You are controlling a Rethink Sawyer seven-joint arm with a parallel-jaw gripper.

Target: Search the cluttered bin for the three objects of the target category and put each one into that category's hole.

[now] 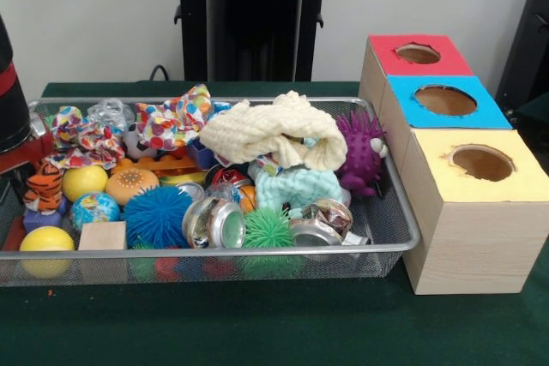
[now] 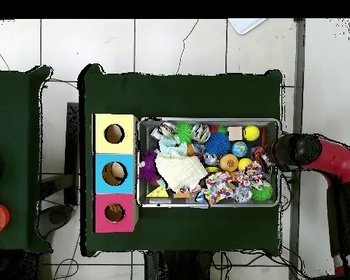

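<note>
The silver wire-mesh bin (image 1: 390,212) sits on the green table, full of clutter; it also shows in the overhead view (image 2: 207,205). The orange black-striped tiger (image 1: 43,188) lies at the bin's left end. My gripper (image 1: 15,173) hangs at that end right beside the tiger, mostly cut off by the picture's edge; in the overhead view (image 2: 275,153) the arm covers it. I cannot pick out the duckling or the bear. The red-surround hole (image 1: 418,53) is the farthest on the wooden boxes, also seen from overhead (image 2: 114,212).
The blue-surround hole (image 1: 444,100) and the yellow-surround hole (image 1: 482,162) stand beside the bin. A purple hedgehog (image 1: 360,150), a cream knitted cloth (image 1: 274,130), a blue spiky ball (image 1: 157,216), a green spiky ball (image 1: 268,229), cans (image 1: 214,222) and a wooden block (image 1: 103,236) fill the bin.
</note>
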